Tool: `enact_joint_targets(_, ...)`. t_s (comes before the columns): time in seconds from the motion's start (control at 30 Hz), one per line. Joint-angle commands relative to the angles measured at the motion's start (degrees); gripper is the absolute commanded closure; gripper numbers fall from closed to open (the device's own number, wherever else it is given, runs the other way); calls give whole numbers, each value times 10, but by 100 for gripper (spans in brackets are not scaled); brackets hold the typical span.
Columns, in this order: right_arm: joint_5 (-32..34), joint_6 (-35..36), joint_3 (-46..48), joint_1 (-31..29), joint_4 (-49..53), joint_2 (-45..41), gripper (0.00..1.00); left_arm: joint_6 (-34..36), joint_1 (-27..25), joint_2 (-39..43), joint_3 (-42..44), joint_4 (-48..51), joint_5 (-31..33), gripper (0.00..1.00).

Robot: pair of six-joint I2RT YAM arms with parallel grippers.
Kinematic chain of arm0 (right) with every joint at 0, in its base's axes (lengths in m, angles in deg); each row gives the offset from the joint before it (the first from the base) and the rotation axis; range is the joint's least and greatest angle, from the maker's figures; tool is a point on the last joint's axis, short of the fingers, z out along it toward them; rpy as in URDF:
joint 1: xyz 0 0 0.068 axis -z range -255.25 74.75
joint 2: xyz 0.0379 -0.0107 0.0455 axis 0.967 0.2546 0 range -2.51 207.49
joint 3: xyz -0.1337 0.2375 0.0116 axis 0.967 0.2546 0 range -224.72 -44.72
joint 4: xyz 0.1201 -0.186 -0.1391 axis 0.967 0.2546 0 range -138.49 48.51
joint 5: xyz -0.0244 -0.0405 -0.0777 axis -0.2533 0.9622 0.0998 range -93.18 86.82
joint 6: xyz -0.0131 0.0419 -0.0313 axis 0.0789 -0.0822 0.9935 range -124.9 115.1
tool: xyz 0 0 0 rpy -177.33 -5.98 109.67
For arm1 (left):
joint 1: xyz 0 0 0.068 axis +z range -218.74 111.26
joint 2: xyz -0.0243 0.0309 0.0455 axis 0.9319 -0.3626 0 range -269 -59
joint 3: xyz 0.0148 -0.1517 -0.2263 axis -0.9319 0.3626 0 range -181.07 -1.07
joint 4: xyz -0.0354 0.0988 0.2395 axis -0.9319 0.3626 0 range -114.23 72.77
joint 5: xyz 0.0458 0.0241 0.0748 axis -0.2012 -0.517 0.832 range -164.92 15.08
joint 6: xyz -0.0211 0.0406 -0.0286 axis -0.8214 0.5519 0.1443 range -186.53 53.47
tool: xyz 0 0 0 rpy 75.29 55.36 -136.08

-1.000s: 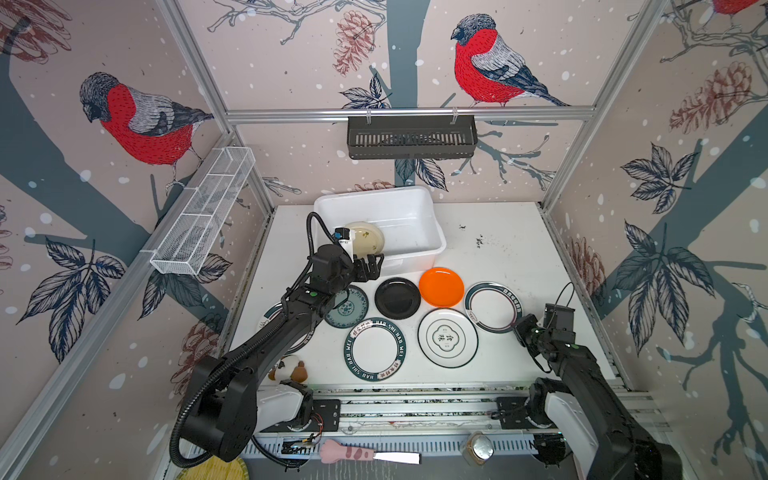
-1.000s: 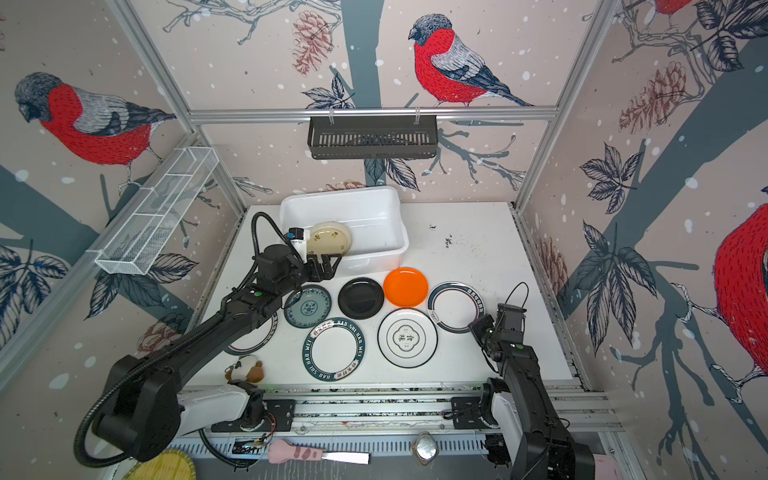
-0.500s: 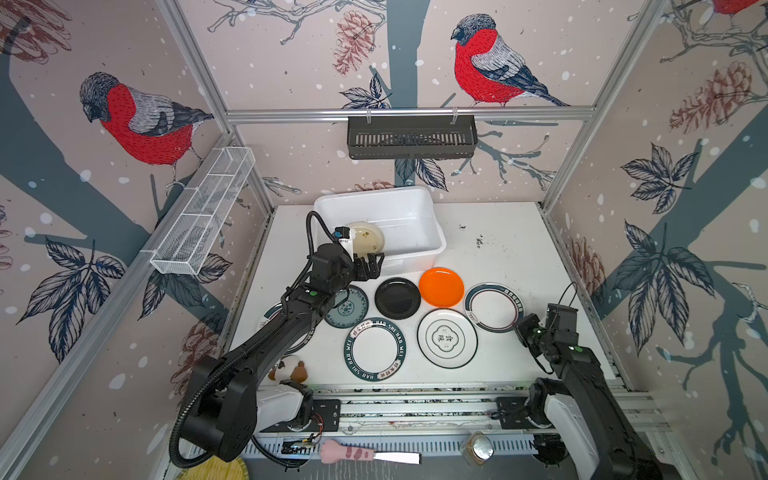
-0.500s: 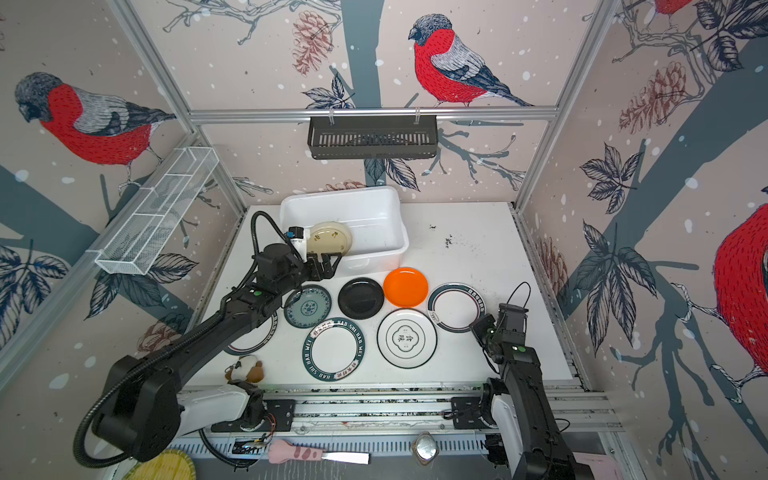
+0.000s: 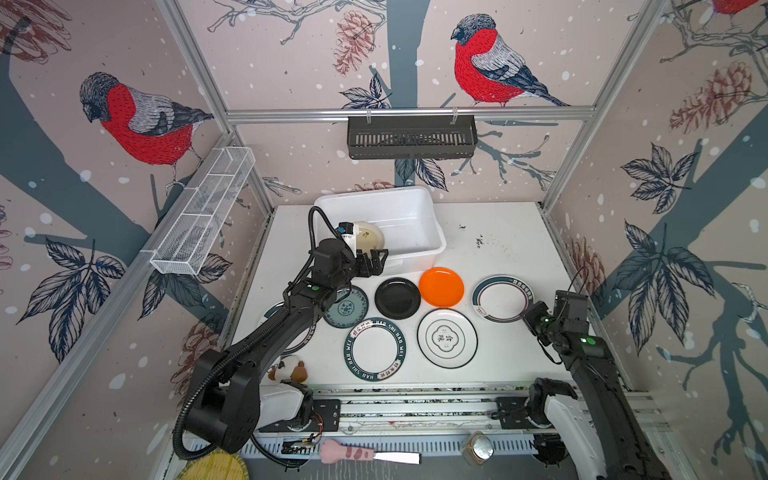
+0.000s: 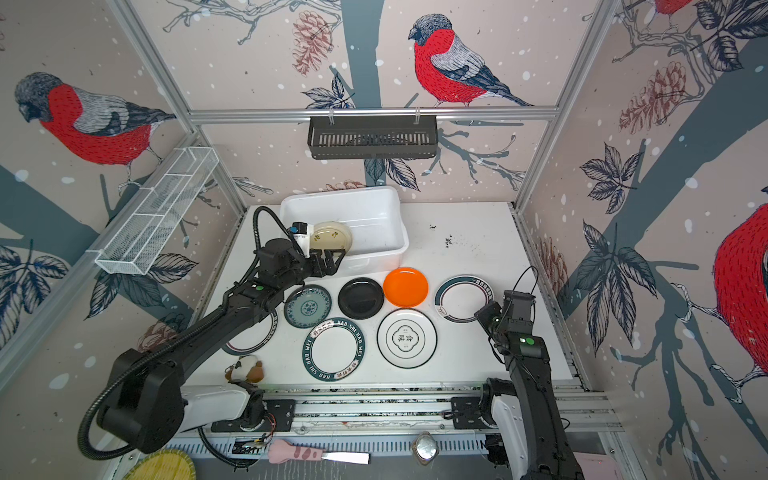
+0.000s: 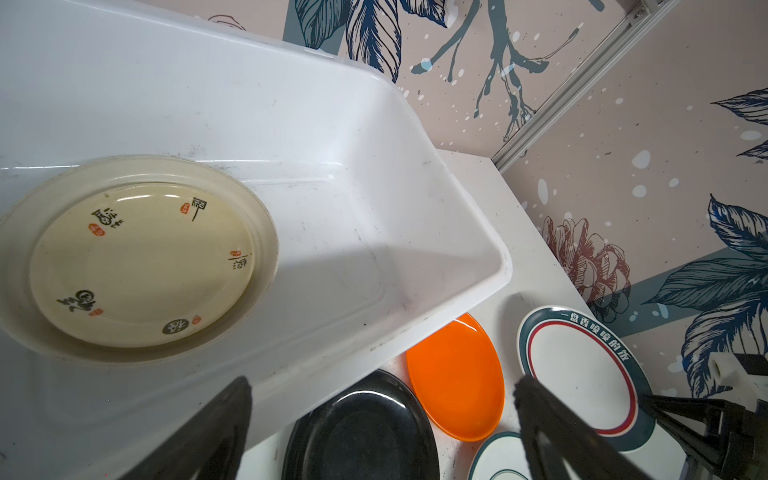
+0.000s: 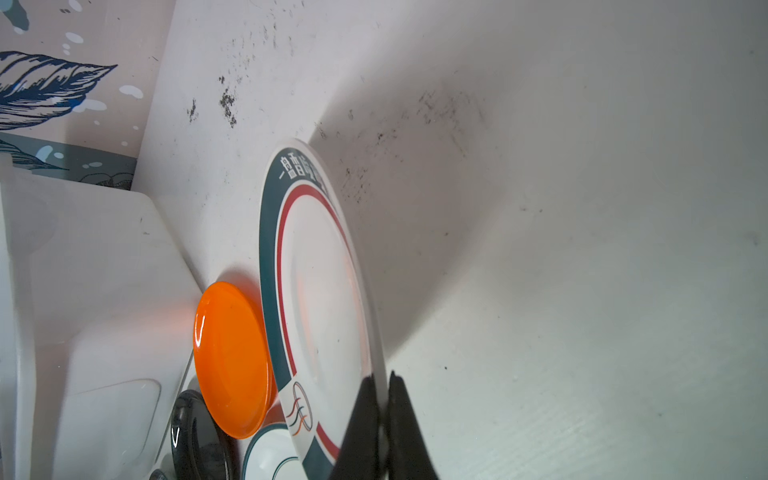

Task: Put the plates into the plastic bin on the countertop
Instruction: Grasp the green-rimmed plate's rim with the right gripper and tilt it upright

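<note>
The white plastic bin (image 5: 415, 216) stands at the back of the countertop (image 5: 498, 241) with a cream plate (image 5: 370, 237) (image 7: 141, 257) inside. My left gripper (image 5: 374, 262) (image 7: 382, 386) hovers open over the bin's front rim (image 7: 415, 328), holding nothing. In front of the bin lie a teal patterned plate (image 5: 347, 307), a black plate (image 5: 397, 298), an orange plate (image 5: 441, 286), and two white plates (image 5: 375, 348) (image 5: 446, 338). My right gripper (image 5: 530, 318) (image 8: 384, 380) is shut on the rim of a white teal-rimmed plate (image 5: 503, 298) (image 8: 324, 291). Another plate (image 5: 270, 309) is mostly hidden under the left arm.
A black slotted basket (image 5: 411, 137) hangs on the back wall and a white wire rack (image 5: 203, 212) on the left wall. A small plush toy (image 5: 289, 368) sits near the front left. A pink-handled knife (image 5: 365, 455) and a yellow mat (image 5: 214, 467) lie below the front rails.
My right gripper has shifted slightly away from the front edge with the teal-rimmed plate's rim pinched in it. The left arm has moved only slightly.
</note>
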Motion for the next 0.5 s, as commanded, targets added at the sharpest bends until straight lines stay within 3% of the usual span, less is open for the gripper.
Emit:
enact_joint_targets(0.0, 2, 21, -21, -1, -16, 2, 100, -6, 0, -3, -11, -5, -16, 2)
enact_joint_targets(0.23, -55, 45, -77, -1, -63, 18, 100, -6, -1, -39, -60, 45, -47, 2)
enact_joint_targets(0.47, -98, 71, -136, -1, -95, 40, 100, -26, -2, -71, -90, 23, -99, 3)
